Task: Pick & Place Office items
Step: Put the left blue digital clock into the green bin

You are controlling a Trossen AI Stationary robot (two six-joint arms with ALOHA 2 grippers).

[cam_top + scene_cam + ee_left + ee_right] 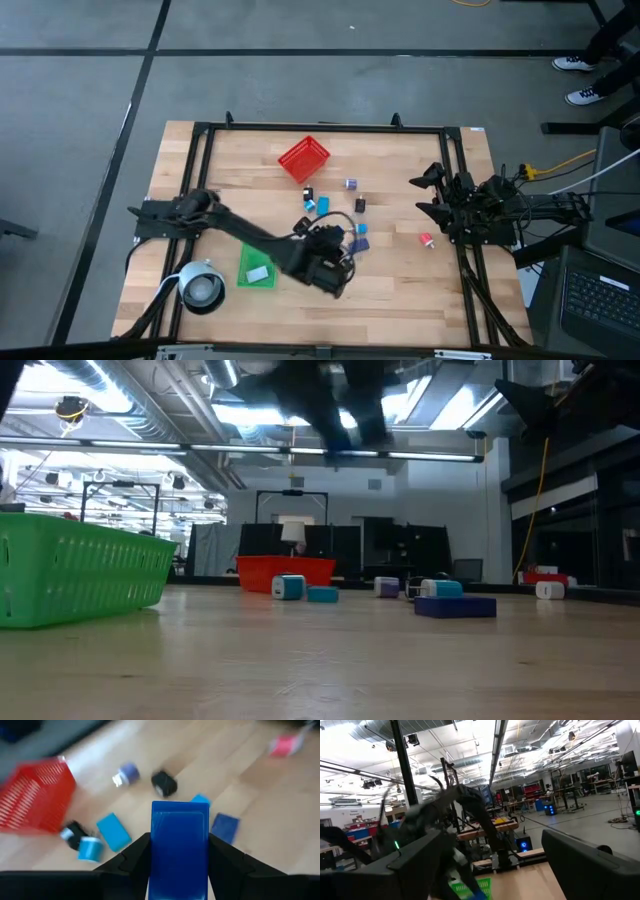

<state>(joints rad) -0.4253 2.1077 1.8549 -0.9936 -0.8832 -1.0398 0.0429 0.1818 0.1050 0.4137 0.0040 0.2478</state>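
My left gripper (338, 245) hovers over the middle of the table, right of the flat green tray (258, 265), and is shut on a blue block (180, 840). Below it, other office items lie scattered on the wood: a light blue block (114, 831), a cyan roll (90, 848), a black piece (164, 783), a purple-and-white piece (126, 773), a dark blue flat piece (225, 827) and a pink-red bit (426, 240). A white piece (258, 272) lies in the tray. My right gripper (428, 195) waits open at the table's right edge. My left gripper pinches the blue block by its two long sides (156, 845), one dark finger (131, 860) on each. The fingers lie along the block. It sits lifted clear above the table, and its free end (180, 807) juts out past the fingertips.
The red mesh basket (303, 158) sits tilted near the table's far edge. A white round lamp-like object (200, 287) stands by the near left corner. A black frame (320, 127) runs round the table. In the low view the green tray (80, 570) rises at the left.
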